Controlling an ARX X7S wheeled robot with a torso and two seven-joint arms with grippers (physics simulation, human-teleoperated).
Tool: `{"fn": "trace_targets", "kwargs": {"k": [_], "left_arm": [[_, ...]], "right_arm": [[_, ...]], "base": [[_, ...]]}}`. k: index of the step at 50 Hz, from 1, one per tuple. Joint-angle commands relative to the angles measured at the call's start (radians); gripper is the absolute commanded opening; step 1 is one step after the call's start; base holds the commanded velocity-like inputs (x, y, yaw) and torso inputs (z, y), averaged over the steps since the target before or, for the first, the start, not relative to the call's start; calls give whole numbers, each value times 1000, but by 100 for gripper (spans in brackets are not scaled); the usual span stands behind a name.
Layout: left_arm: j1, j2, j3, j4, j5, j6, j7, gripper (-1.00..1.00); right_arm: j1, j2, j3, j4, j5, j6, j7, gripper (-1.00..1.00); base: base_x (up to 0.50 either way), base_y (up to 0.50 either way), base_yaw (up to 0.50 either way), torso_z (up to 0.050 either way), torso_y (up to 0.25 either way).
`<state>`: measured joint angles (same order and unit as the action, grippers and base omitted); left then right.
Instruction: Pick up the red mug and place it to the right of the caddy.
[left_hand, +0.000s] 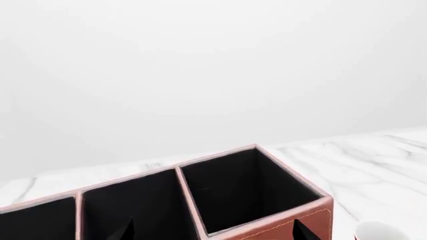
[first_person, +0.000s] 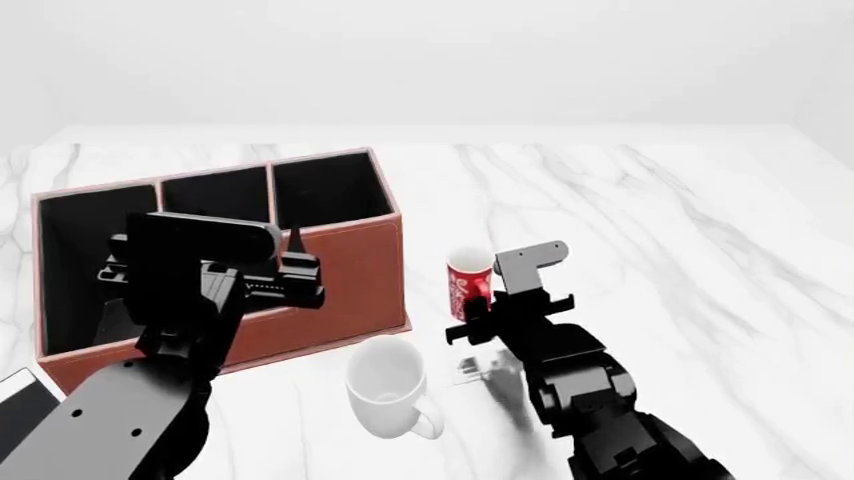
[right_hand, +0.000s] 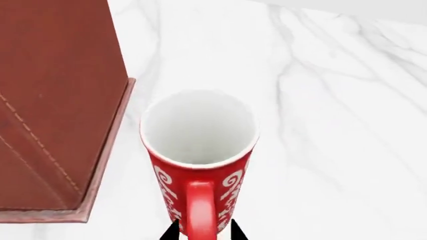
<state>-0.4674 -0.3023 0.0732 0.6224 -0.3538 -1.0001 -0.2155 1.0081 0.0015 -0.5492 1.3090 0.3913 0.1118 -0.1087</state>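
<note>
A white marbled worktop under a plain pale wall. At far left, the left gripper hangs in front of the caddy; its jaws are too dark to tell whether open or closed. Right of the caddy, just beside it, the red mug stands upright on the worktop. The right gripper has its jaw tips either side of the mug's handle, open around it. A white mug sits nearer the robot.

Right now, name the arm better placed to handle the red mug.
Right. Its gripper is already at the red mug, fingertips flanking the handle in the wrist view. The left gripper hangs over the caddy.
</note>
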Motion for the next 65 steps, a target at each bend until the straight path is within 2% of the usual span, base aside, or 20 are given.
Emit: {"fn": "trace_targets", "kwargs": {"k": [1,20,26,27,31,33,36,51,55,59,65], "left_arm": [[-2,-3,-1,1,-4,-1,-4,100],[3,-9,-7,-3,-12,6,-9,100],[3,-10,-5,-5,-12,8,-11,100],[3,-10,-4,-6,-12,8,-12,100],[-1,-10,-2,-1,-15,1,-16,100],[-2,-10,-2,-1,-15,2,-16,100],[-6,-10,0,-5,-16,1,-17,100],[-13,-12,-2,0,-24,-10,-25,100],[-13,-13,-6,7,-29,-16,-27,100],[-14,-13,-4,4,-30,-12,-28,100],[-11,-14,-2,10,-32,-13,-30,100]], "right_arm": [[8,-1,9,0,-12,14,14,100],[-5,0,38,0,-99,21,30,100],[-54,26,100,-7,-156,-21,-56,100],[-85,45,98,-80,-152,12,-54,100],[-383,237,122,-680,-53,378,14,100],[-447,282,131,-980,-20,439,18,100],[-566,364,168,-1211,35,501,41,100],[-723,518,389,-1654,216,569,118,100],[-759,515,481,-1769,218,506,185,100],[-814,513,562,-1871,267,437,184,100],[-848,520,597,-1928,287,424,198,100]], "base": [[0,0,0,0,0],[0,0,0,0,0],[0,0,0,0,0],[0,0,0,0,0],[0,0,0,0,0],[0,0,0,0,0],[0,0,0,0,0],[0,0,0,0,0],[0,0,0,0,0],[0,0,0,0,0],[0,0,0,0,0]]}}
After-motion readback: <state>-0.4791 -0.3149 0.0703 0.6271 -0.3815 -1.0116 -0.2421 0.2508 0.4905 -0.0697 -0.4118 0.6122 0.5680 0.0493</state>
